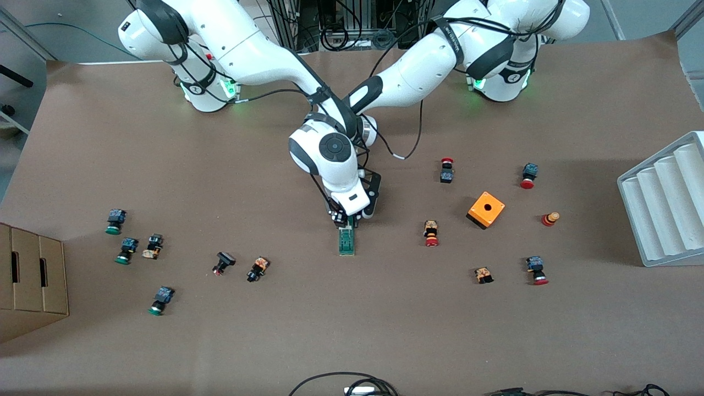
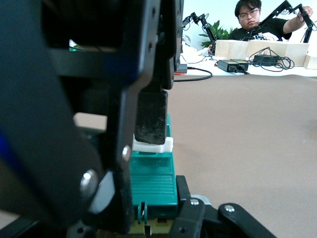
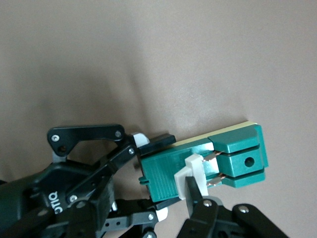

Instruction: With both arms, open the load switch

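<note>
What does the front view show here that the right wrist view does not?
Only the front view shows both arms reaching in from their bases, the orange box, the scattered red- and green-capped buttons, the grey ridged tray and the cardboard box. Only the right wrist view shows the white piece across the load switch, its two copper blades, and the left gripper clamping the switch's end while the right gripper pinches at the white piece. Both show the green switch lying on the brown table.

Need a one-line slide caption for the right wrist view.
Both grippers, left gripper and right gripper, shut on the green load switch.
</note>
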Controlling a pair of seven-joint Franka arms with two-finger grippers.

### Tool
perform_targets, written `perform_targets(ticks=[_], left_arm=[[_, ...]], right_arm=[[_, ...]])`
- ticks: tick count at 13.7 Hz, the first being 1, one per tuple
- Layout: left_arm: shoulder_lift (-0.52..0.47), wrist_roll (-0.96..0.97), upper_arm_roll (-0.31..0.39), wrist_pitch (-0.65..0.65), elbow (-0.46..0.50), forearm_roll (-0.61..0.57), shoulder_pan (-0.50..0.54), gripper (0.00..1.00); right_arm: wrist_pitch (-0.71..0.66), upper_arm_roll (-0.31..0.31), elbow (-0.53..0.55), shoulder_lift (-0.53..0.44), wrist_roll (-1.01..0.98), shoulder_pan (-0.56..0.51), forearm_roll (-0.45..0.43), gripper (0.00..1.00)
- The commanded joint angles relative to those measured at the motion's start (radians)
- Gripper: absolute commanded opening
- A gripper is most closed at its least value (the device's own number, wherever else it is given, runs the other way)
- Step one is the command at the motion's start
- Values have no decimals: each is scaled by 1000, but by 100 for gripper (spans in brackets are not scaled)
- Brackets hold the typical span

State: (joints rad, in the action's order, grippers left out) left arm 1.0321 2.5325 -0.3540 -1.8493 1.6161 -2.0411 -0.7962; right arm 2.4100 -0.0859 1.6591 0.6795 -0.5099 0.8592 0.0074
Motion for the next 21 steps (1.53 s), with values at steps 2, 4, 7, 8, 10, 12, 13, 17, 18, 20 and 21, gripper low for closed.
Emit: perform_targets(ticks=[2,4,7,8,10,12,13,17,18,20,21], left_arm=[[16,-1,9,15,-22,-5,-14,57],[16,0,7,15,-24,-5,-14,57],[17,0,9,15,-22,-5,-14,57],[16,0,7,15,-22,-5,-14,57],[17,0,9,15,-22,-5,-14,57],[17,0,7,15,-22,-5,-14,57],[17,0,9,15,-22,-5,-14,57],[17,0,9,15,-22,-5,-14,57],[17,0,9,15,-22,-5,-14,57],[16,0,7,15,-22,-5,-14,57],[16,0,9,15,-22,-5,-14,57]], right_arm=[[41,-2,36,-5,14,9,2,66],[46,-3,36,-2,14,9,2,66],[58,-2,36,3,14,9,2,66],[60,-3,34,6,14,9,2,66],[60,-3,36,6,14,9,2,66],[60,-3,34,6,14,9,2,66],[61,-3,34,6,14,9,2,66],[70,-3,34,12,14,9,2,66],[72,-3,34,12,14,9,2,66],[72,-3,34,12,14,7,2,66],[72,-3,34,12,14,7,2,66]])
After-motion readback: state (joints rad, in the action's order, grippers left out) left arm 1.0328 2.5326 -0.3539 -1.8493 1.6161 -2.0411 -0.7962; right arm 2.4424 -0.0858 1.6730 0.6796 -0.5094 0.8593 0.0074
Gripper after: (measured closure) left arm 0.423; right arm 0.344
